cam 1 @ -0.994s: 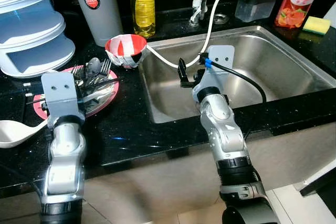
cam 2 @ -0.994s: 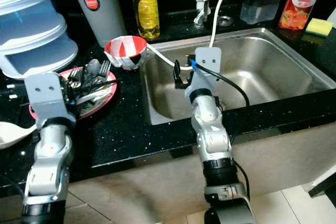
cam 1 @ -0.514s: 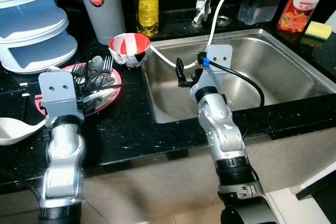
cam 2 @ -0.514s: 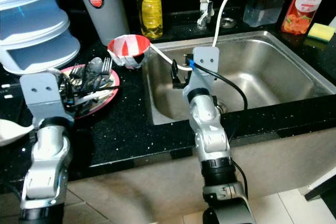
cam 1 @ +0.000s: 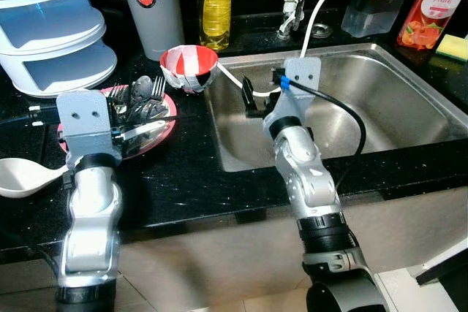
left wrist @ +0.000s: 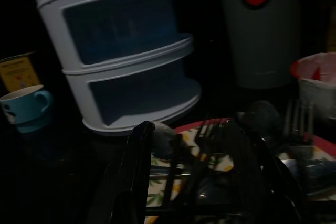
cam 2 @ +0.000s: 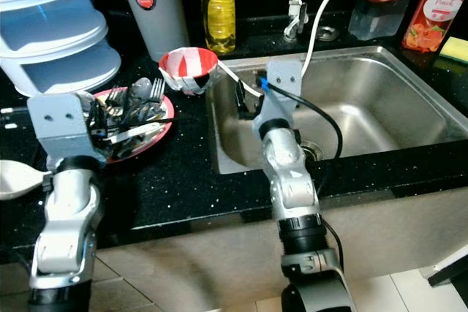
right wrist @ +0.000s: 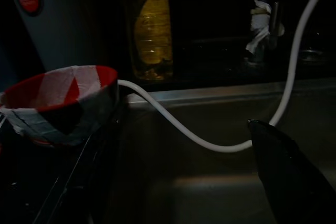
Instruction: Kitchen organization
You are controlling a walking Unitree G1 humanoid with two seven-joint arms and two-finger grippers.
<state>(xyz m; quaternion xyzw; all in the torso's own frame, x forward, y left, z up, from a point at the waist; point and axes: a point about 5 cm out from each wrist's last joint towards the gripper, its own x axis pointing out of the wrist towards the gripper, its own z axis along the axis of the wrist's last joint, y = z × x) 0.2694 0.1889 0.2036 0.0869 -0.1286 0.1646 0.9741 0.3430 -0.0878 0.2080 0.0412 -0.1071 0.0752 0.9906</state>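
Observation:
A pink plate (cam 1: 164, 133) heaped with forks and spoons (cam 1: 139, 100) lies on the black counter. My left gripper (left wrist: 202, 182) hangs open just above it, and its black fingers (left wrist: 137, 166) straddle the cutlery (left wrist: 210, 145) without holding any. A red and white bowl (cam 1: 189, 67) stands at the sink's left corner. My right gripper (cam 1: 250, 99) is open over the left part of the steel sink (cam 1: 380, 100), close to that bowl (right wrist: 58, 98), with nothing in it.
A white hose (cam 1: 322, 12) runs from the tap into the sink. Behind stand a grey flask (cam 1: 150, 5), a yellow bottle (cam 1: 214, 5) and a white and blue stacked container (cam 1: 51, 34). A white ladle (cam 1: 22, 177) lies far left. A red bottle (cam 1: 431, 5) and sponge (cam 1: 453, 45) sit far right.
The camera has shifted, so the whole scene sits further right. The right gripper has edged a little toward the bowl. The left gripper stays over the plate.

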